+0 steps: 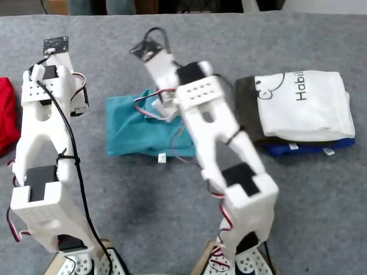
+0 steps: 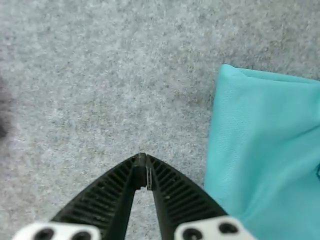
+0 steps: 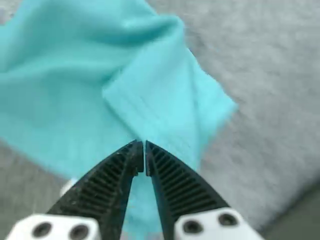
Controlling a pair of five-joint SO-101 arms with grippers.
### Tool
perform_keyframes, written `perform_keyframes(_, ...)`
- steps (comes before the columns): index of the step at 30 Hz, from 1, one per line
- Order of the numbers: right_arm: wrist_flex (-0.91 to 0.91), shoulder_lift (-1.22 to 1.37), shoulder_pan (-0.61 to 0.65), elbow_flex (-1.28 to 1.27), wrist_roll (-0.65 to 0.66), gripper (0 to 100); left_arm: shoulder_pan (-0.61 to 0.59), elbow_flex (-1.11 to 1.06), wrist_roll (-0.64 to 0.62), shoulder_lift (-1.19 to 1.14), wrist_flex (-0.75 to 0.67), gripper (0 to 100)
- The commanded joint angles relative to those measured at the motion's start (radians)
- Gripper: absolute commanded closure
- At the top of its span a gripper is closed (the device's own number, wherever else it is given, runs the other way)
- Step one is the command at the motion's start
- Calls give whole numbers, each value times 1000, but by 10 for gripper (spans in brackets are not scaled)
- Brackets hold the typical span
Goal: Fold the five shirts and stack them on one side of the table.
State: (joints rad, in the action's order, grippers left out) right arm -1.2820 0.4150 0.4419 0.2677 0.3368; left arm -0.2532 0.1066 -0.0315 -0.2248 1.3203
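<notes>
The right gripper (image 3: 144, 150) has its jaws together, with no cloth visibly pinched between them. It hangs over the teal shirt (image 1: 135, 134), close to a rumpled, doubled-over corner of it. The left gripper (image 2: 143, 167) is likewise closed on nothing, above the bare grey surface (image 2: 100, 75), with the teal shirt's edge just beside it but not touching.

In the high view the teal shirt lies in the middle of the surface, partly under the right arm. It is folded down to a rough rectangle but is creased and uneven. Further out, on the right side, a stack holds three folded shirts: a white shirt (image 1: 304, 103) on top, a dark shirt (image 1: 245, 106) under it and a blue shirt (image 1: 298, 150) at the bottom. A red shirt (image 1: 6, 117) lies at the far left edge, well apart from the stack.

I judge the task past halfway. Three shirts are stacked, the teal one seems to need tidying and carrying over, and the red one has yet to join the stack.
</notes>
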Motion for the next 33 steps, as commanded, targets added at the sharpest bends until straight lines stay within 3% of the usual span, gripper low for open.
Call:
perform_keyframes(1,60,97,48,88,-52,978,-13,33,5,9,-3,971)
perform_keyframes(5,63,225,34,186,-61,977,-18,18,5,9,-9,971)
perform_keyframes(12,52,371,-129,380,-58,980,-16,5,9,9,-5,971)
perform_keyframes(19,6,381,-215,464,-55,978,-10,-22,6,9,-12,971)
perform_keyframes(28,178,380,-338,464,-57,979,-8,-25,9,9,-11,971)
perform_keyframes(33,66,326,-374,501,-64,980,24,-16,6,9,-14,971)
